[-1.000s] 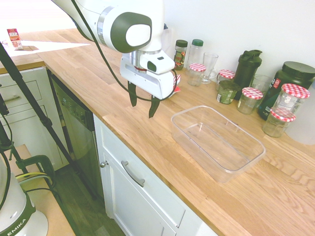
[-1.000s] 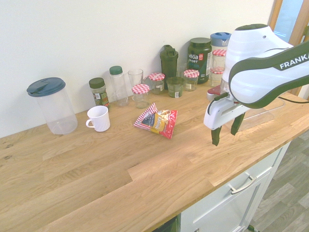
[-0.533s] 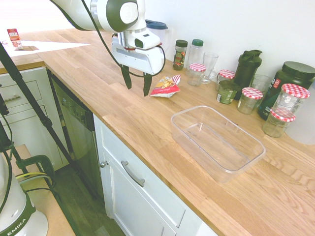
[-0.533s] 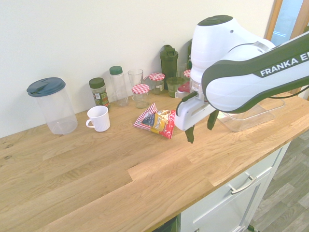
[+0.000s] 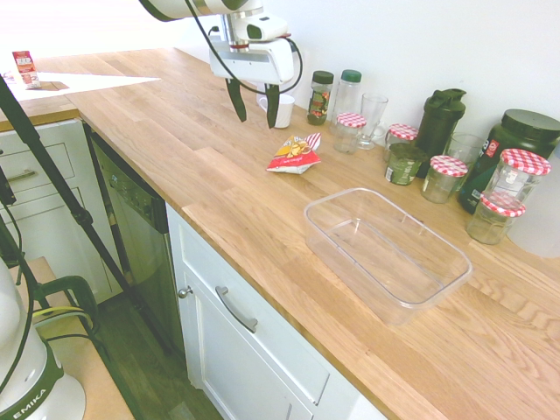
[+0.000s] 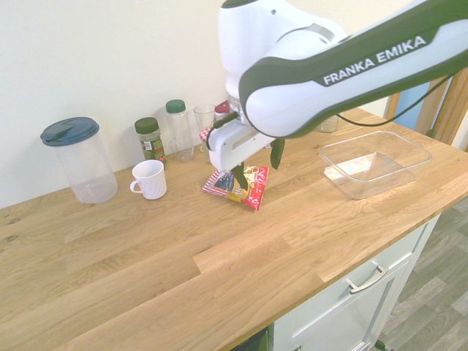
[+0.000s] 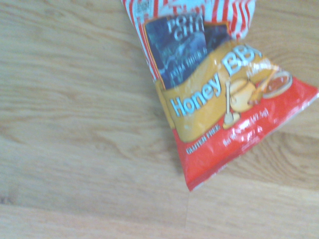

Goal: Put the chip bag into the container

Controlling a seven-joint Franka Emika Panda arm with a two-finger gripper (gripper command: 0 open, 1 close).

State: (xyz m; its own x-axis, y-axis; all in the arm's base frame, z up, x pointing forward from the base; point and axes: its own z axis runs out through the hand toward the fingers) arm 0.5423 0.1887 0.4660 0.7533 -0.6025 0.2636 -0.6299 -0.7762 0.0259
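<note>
**Inspector A:** First exterior view. The small crinkly red chip bag (image 5: 295, 154) lies flat on the wooden countertop (image 5: 175, 131), well apart from the large clear plastic rectangular container (image 5: 386, 252), which is empty. Its long axis runs from the red-and-white striped end, nearest the jars, toward the front edge. The gripper (image 5: 255, 102) hangs above the counter beyond the bag, fingers spread and holding nothing. "EMIKA" is legible on the robot's base here.

**Inspector B:** Against half a second ago?

**Inspector A:** The arm has moved away from the container, past the bag toward the wall, and sits higher in the picture. Bag and container have not shifted.

**Inspector B:** Second exterior view?

**Inspector A:** "FRANKA EMIKA" reads along the white arm (image 6: 329, 66). The gripper (image 6: 257, 164) is directly over the bag (image 6: 245, 186), jaws released; one dark finger overlaps the bag in the picture, contact not determinable. A white mug (image 6: 150, 179) stands just beside a clear lidded pitcher (image 6: 77, 157). The arm now covers most of the jars at the wall.

**Inspector B:** Wrist view?

**Inspector A:** The bag (image 7: 219, 89) takes up the upper right of the frame, tilted. Legible: "Honey BB", "GLUTEN FREE"; a dark panel seems to read "POTATO CHIPS", blurred.
</note>
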